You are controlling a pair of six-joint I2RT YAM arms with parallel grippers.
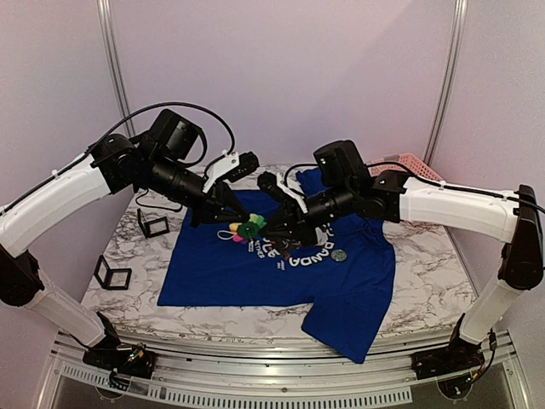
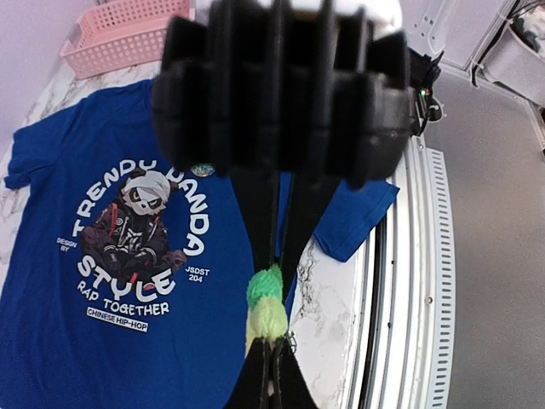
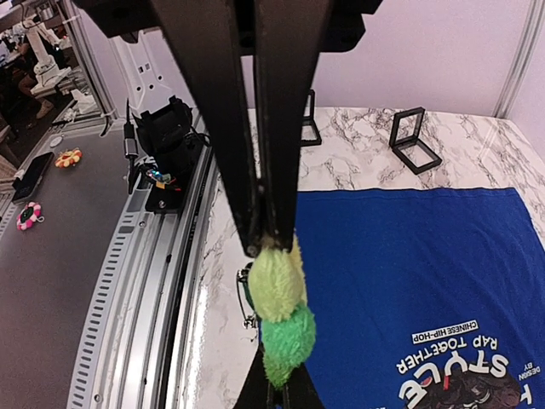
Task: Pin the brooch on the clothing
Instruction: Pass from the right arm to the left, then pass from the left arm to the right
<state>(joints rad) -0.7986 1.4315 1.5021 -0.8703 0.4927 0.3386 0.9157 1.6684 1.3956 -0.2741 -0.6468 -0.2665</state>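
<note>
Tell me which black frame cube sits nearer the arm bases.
The front-left cube; the back cube stands farther away, behind it.

One blue T-shirt [image 1: 213, 273] lies on one marble table [image 1: 426, 281]. Above the shirt's chest print there is one flower brooch [image 1: 247, 228], pinched between two grippers: the left gripper [image 2: 274, 260] and the right gripper [image 3: 271, 243]. One round grey disc [image 1: 339, 254] rests on the shirt, just right of the print. Two black open-frame cubes stand left of the shirt: the far cube [image 1: 153, 223] and the near cube [image 1: 112, 273]. One pink basket [image 1: 409, 162] stands beyond the shirt's far right corner.
</note>
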